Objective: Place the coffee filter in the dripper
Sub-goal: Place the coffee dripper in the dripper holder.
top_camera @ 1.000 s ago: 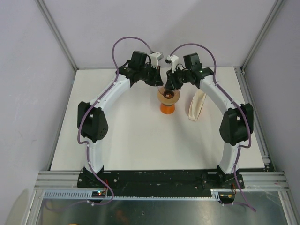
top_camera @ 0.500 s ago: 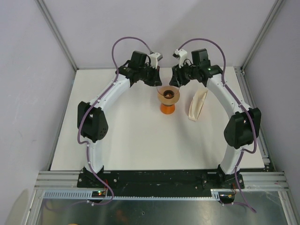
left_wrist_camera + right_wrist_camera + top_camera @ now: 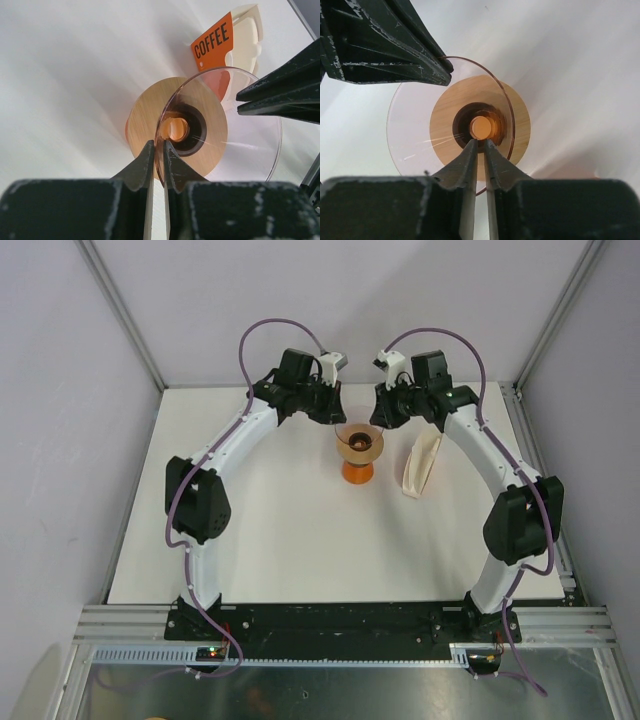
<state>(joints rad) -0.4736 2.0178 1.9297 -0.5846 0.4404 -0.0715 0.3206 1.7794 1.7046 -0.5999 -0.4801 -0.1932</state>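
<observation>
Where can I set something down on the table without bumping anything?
Bare: the wide near half of the table, between the two arms. Also the far left corner, outside the left arm. Crowded: the far middle, where the left gripper and right gripper meet at the dripper, with the filter bundle just right of it.

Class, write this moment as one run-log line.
left hand: shut on dripper rim | right hand: shut, tips over dripper | dripper: on brown ring atop orange beaker | filter pack: right of beaker
</observation>
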